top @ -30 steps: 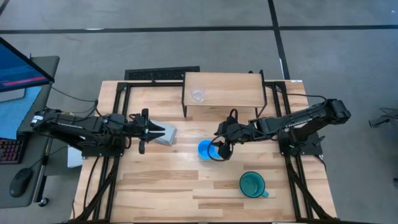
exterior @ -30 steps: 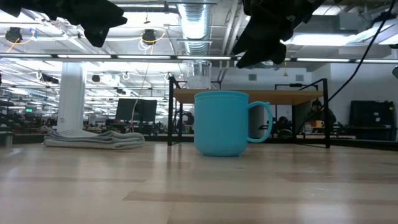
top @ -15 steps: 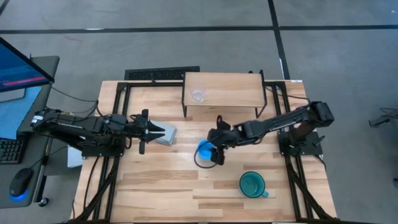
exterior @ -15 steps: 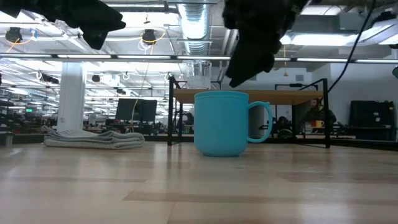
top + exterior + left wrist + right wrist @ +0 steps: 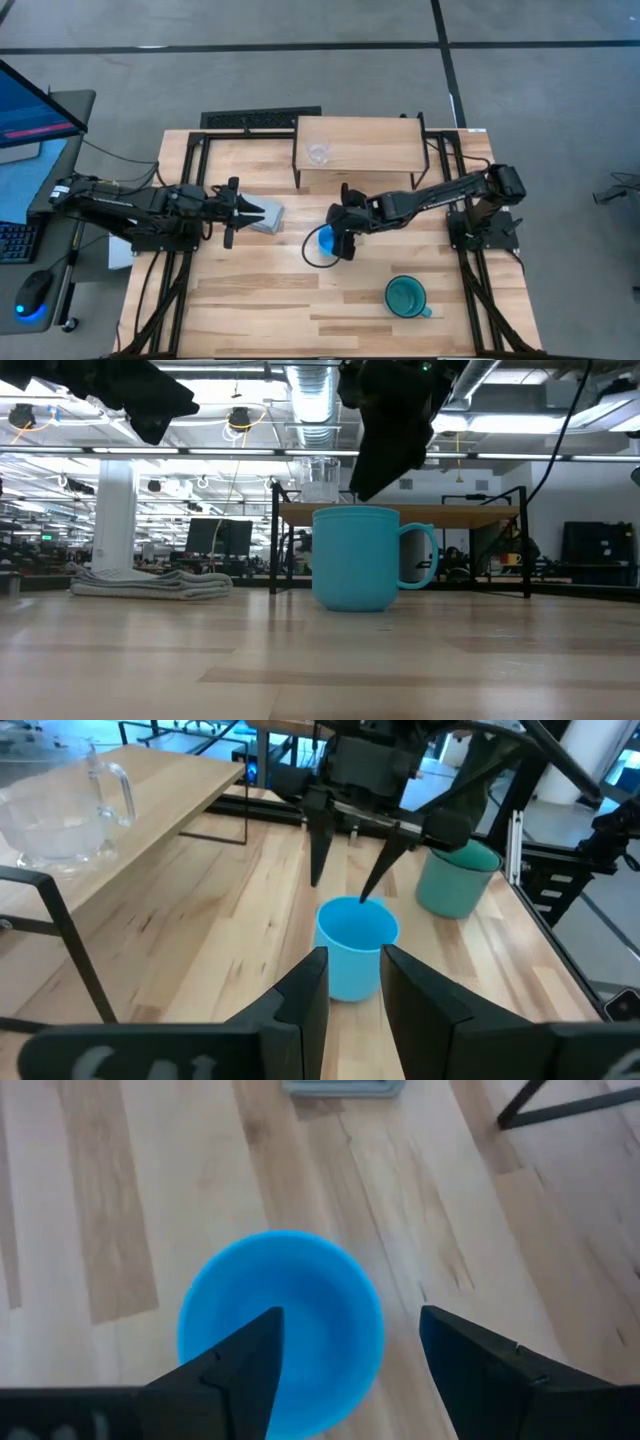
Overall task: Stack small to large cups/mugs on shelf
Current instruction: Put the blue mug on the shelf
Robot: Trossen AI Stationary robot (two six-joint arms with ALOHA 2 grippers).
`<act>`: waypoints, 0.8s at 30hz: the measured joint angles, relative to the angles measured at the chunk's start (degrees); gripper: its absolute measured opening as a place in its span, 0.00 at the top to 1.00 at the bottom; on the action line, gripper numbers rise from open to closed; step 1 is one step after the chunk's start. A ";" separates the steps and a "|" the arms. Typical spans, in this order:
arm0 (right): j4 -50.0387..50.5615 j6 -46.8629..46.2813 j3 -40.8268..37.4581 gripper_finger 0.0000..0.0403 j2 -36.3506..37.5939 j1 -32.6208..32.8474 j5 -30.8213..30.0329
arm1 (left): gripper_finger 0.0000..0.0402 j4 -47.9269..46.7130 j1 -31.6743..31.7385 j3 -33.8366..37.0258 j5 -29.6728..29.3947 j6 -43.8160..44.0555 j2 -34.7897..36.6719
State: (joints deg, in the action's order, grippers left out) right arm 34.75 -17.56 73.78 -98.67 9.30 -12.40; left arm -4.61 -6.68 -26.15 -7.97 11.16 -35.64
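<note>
Table (image 5: 260,290): carries all of it, shelf at the far edge.
Shelf (image 5: 375,145): holds only the glass so far, both mugs off it.
Right arm (image 5: 440,190): swung in toward table centre over the last second, now stretched out over the blue mug.
Left arm (image 5: 120,205): parked at the left side, unmoved.
Teal mug (image 5: 405,296): upright near the front, well apart from the action, untouched.
Blue mug (image 5: 328,240): upright mid-table, just in front of the shelf, mouth up, not lifted.
Right gripper (image 5: 345,1355): arrived above the blue mug, fingers spread wide, astride one side of the rim, clamped on nothing.
Left gripper (image 5: 232,211): beside the folded grey cloth (image 5: 266,216), fingers a little apart, nothing between them.
Glass (image 5: 318,153): on the shelf's left part, same spot as before.
Meaning: looks like the pick of the blue mug is on; closing and lifting not yet done.
</note>
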 joint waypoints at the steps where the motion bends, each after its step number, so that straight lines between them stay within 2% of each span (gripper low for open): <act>1: 0.44 0.00 0.03 0.36 -0.03 -0.17 -0.09 | 0.79 -0.30 0.00 0.00 0.00 -0.01 0.00; 9: 6.39 -3.21 0.04 0.36 -0.11 -2.20 0.70 | 0.79 -3.00 0.00 0.00 0.02 0.00 0.00; 11: 7.23 -4.30 0.04 0.36 -0.11 -2.57 2.97 | 0.79 -3.25 0.00 0.00 0.02 0.00 0.02; 13: 7.20 -4.95 0.04 0.36 -0.11 -2.76 5.14 | 0.79 -3.88 0.00 0.00 0.02 0.00 0.00; 24: 5.83 -8.09 0.11 0.36 -1.35 -2.10 6.38 | 0.79 -3.90 0.02 0.00 0.02 -0.83 0.00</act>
State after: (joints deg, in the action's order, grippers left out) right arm 40.58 -25.65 73.89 -100.02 7.19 -6.02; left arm -8.51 -6.66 -26.15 -7.94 10.33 -35.64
